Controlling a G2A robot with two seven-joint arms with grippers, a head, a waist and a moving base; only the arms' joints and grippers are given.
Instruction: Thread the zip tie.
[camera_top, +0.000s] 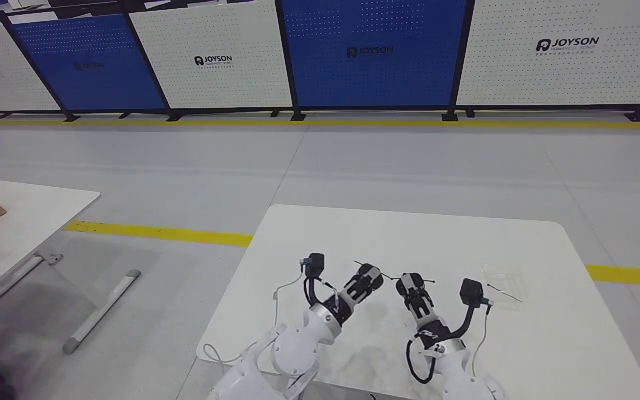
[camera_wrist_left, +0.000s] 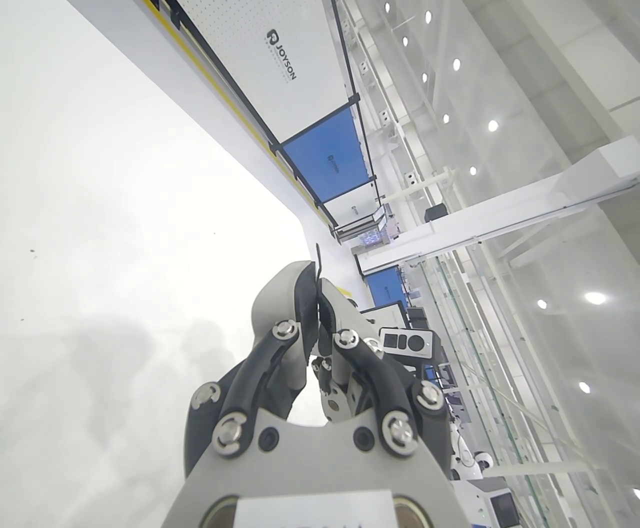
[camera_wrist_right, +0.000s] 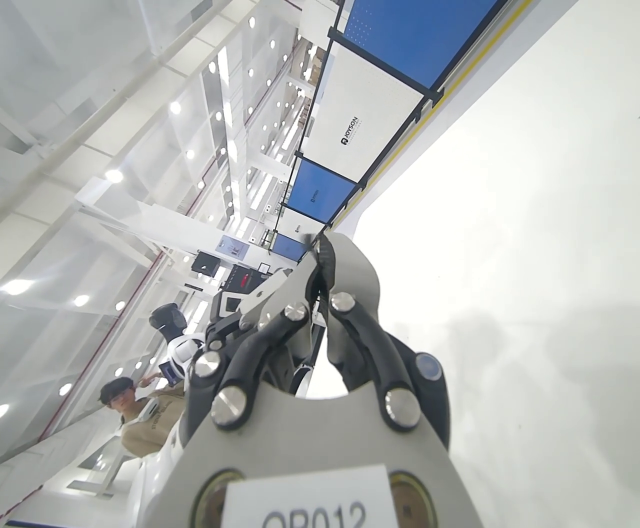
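two grippers sit close together near the middle of a white table (camera_top: 330, 235), seen from above. on the left, the left gripper (camera_top: 368, 277) is closed; its wrist view shows the jaws pinched on a thin black zip tie (camera_wrist_left: 318, 259), whose tip pokes out just past them. just beside it, the right gripper (camera_top: 409, 285) is also closed, clamping a thin black strip (camera_wrist_right: 314, 244) at its very tips. this looks like another part of the same zip tie, though it is too thin to be sure. farther right, a clear bag (camera_top: 498, 272) and a second black tie (camera_top: 503, 293) lie flat on the table, well apart from both grippers.
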